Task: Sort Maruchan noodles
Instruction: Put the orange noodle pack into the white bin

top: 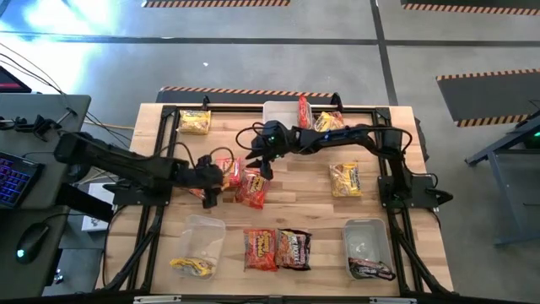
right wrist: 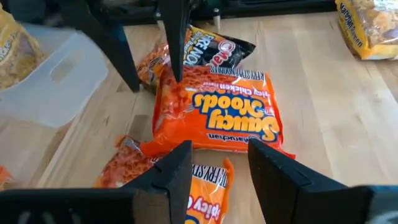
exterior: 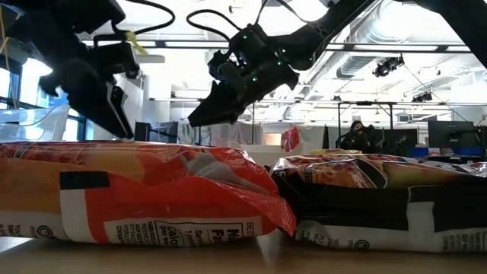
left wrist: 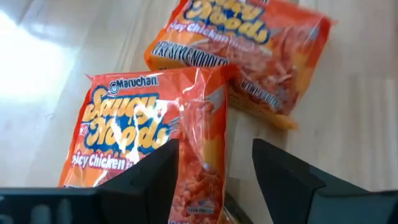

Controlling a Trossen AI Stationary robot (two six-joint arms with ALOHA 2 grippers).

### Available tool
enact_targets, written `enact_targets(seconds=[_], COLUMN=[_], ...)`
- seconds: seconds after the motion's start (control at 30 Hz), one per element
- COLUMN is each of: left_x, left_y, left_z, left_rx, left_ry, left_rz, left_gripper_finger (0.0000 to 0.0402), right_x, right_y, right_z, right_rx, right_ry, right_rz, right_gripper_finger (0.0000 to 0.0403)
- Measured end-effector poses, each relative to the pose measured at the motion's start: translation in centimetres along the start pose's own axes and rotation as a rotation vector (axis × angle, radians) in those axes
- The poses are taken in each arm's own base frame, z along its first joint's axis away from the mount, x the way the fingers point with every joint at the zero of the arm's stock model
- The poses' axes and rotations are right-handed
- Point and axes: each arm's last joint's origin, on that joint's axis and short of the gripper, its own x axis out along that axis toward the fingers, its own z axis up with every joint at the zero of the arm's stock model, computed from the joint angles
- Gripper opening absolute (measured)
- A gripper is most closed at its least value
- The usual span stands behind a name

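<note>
Orange Maruchan noodle packets lie in a small heap (top: 251, 190) flat on the middle of the wooden table. My left gripper (top: 209, 194) hangs open just above the end of one orange packet (left wrist: 149, 130), its fingers slanting down and touching nothing. From the right, my right gripper (top: 263, 166) hovers open over the heap; a second orange packet (right wrist: 205, 193) lies below its fingers and the first one (right wrist: 217, 118) just beyond. A dark packet (right wrist: 217, 53) lies at the heap's left side. In the low view both grippers (exterior: 106, 110) (exterior: 202, 114) hang clear with nothing between their fingers.
Near the front edge lie a red-orange packet (top: 261, 250) and a dark one (top: 294, 249). Clear tubs stand at front left (top: 202, 230) with a yellow packet, front right (top: 367, 236) with a dark packet, and back centre (top: 278, 112) with a red packet. Loose yellow packets (top: 195, 122) (top: 346, 179) lie elsewhere.
</note>
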Motion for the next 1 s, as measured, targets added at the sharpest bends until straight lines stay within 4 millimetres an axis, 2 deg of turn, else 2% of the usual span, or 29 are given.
enact_targets(seconds=[0.17,0.27,0.43,0.53,0.6,0.83,1.0], left_x=[1.1,1.8,2.1,2.0,2.0,1.6,1.3], left_y=[-1.0,-1.1,-1.3,-1.3,-1.3,-1.4,-1.4], left_z=[-0.4,-0.6,-0.4,-0.2,0.1,1.2,2.1], left_rx=[0.096,0.104,0.109,0.106,0.101,0.098,0.048], left_ry=[0.040,0.060,0.052,0.044,0.032,-0.005,-0.027], left_rz=[0.066,0.084,0.092,0.090,0.089,0.101,0.099], left_gripper_finger=[0.0188,0.0167,0.0088,0.0028,0.0008,0.0001,0.0003], right_x=[0.0,0.0,0.1,0.3,0.4,0.3,0.3], right_y=[0.0,0.0,0.3,0.7,1.0,0.8,1.0], right_z=[0.0,0.0,-0.2,-0.2,-0.4,-0.8,-0.9], right_rx=[-0.009,-0.034,-0.015,0.066,0.118,0.171,0.193], right_ry=[0.000,0.001,0.025,0.038,0.059,0.095,0.099], right_rz=[-0.002,-0.004,-0.034,-0.040,-0.036,-0.041,-0.022], right_gripper_finger=[0.0142,0.0142,0.0142,0.0146,0.0156,0.0205,0.0215])
